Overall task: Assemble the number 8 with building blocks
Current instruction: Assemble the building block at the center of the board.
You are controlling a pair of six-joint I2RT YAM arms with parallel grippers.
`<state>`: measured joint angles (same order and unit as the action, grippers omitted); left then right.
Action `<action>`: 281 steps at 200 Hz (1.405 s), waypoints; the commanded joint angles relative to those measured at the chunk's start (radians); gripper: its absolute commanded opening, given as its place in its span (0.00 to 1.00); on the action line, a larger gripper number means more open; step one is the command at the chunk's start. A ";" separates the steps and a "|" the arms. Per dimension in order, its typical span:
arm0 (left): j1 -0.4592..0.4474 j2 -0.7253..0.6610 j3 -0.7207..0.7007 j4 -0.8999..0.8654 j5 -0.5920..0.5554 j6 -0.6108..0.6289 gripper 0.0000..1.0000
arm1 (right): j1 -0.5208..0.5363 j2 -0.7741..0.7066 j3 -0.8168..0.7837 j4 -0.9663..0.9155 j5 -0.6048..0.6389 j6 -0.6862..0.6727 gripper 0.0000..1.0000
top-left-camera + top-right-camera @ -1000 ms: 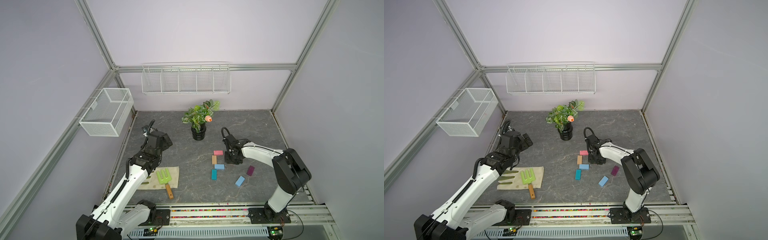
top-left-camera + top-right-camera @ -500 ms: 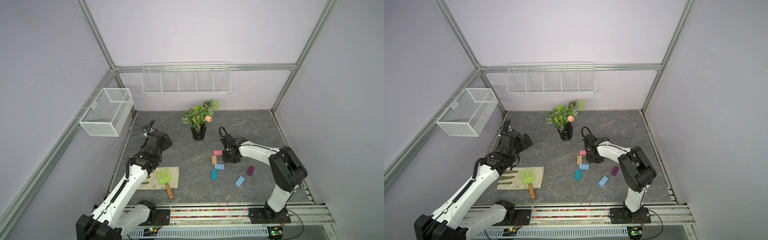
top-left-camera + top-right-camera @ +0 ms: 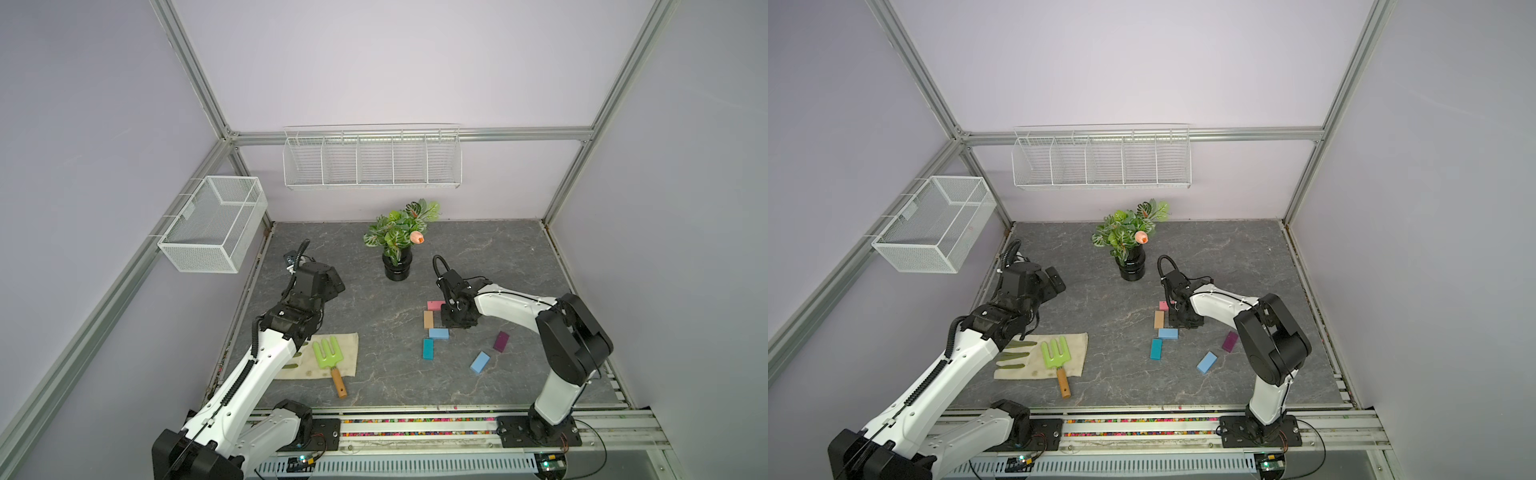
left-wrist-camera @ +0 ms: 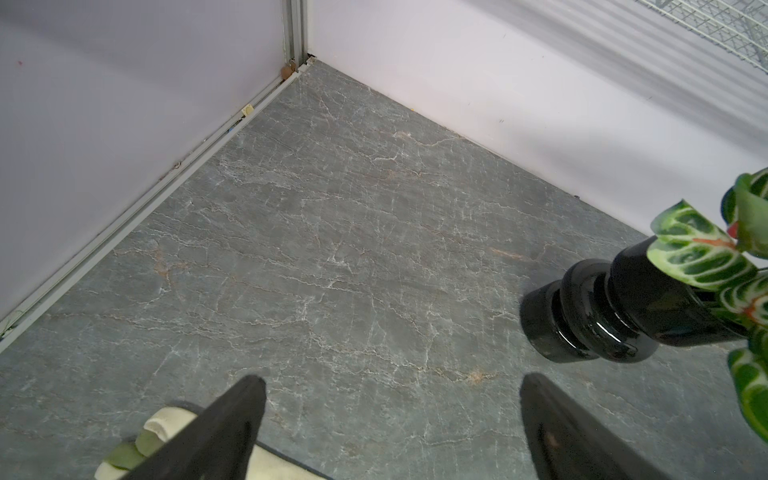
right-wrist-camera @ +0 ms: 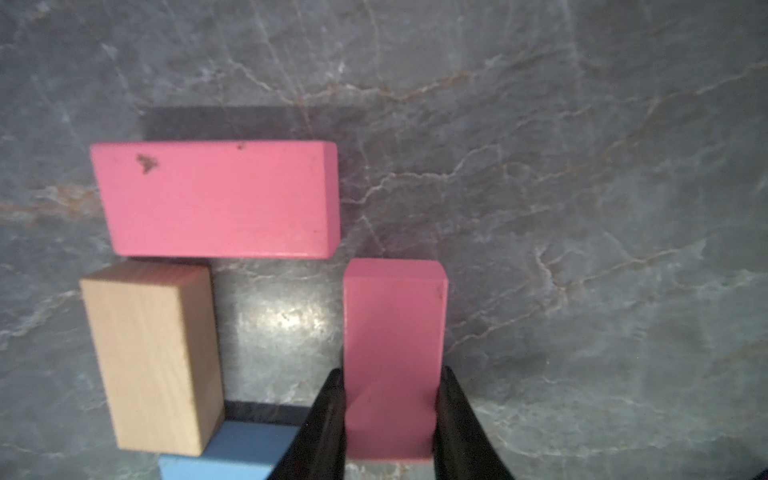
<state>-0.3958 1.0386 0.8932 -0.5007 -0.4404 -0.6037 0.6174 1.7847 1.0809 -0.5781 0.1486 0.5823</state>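
My right gripper is shut on a pink block, held by its long sides low over the table. The block's far end lies just off the corner of a second pink block lying crosswise. A tan block runs parallel to the held one, with a light blue block at its near end. In a top view the teal block, dark purple block and another light blue block lie apart nearer the front. My left gripper hangs open and empty over bare table at the left.
A potted plant in a black vase stands behind the blocks. A green garden fork lies on a cloth at the front left. Wire baskets hang on the back wall and left wall.
My right gripper has carried the pink block a little leftward, closer to the tan and pink blocks. The left arm has not moved.
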 commanded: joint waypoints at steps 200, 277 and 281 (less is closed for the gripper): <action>-0.006 -0.005 -0.018 -0.001 -0.008 -0.024 0.99 | 0.035 0.019 -0.020 -0.023 -0.057 0.017 0.29; -0.006 0.000 -0.017 0.002 -0.009 -0.021 1.00 | 0.035 -0.046 -0.009 -0.010 -0.035 0.004 0.42; -0.006 0.001 -0.016 0.002 -0.009 -0.022 1.00 | 0.035 -0.047 -0.007 -0.014 -0.030 0.003 0.42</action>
<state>-0.3958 1.0389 0.8825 -0.4995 -0.4400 -0.6102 0.6445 1.7763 1.0790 -0.5755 0.1284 0.5900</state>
